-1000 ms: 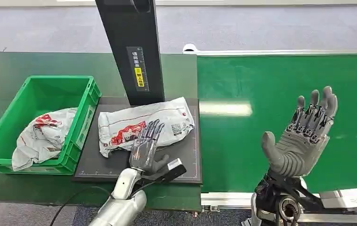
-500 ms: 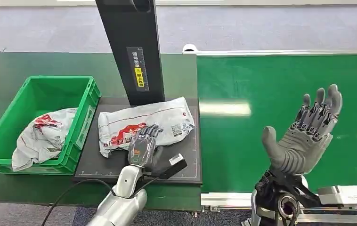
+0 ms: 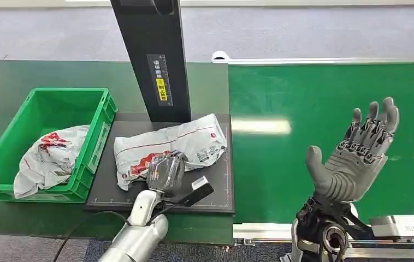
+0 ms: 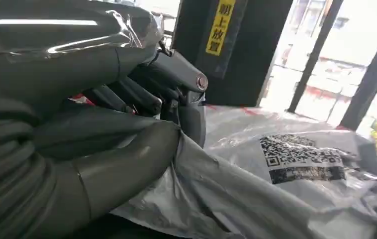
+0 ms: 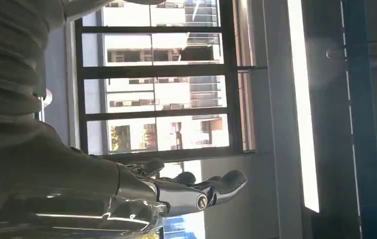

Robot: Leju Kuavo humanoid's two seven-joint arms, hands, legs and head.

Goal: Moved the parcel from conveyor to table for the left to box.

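Left hand point(image 3: 164, 173), silver-backed with dark fingers, is curled down onto the near edge of the white crinkled plastic mailer parcel with red print point(image 3: 185, 143). In the left wrist view the thick grey thumb point(image 4: 127, 164) is pressed against a fold of the film while the dark fingers point(image 4: 176, 74) are bent over it from above, so the film is judged to be gathered between them; whether the pinch is firm enough to lift cannot be told.

The parcel is laid flat on the black square scanning pad point(image 3: 216, 191), directly in front of the tall black scanner column with its yellow label point(image 3: 153, 60). Beside the pad, on the side away from the green conveyor belt point(image 3: 325, 98), a green plastic crate point(image 3: 93, 147) is stood, and a second white mailer with red print point(image 3: 49, 158) is already held inside it.

Right hand point(image 3: 352, 158) is raised over the conveyor belt, well apart from the pad, with the fingers spread upward and nothing held.

The parcel is judged to be light, soft and limp: its skin is wrinkled and glossy, so sagging and slipping are to be expected when it is raised. A bunched fold near the edge is thought the best purchase, since the smooth flat face by the printed code label point(image 4: 301, 159) offers little to be gripped.
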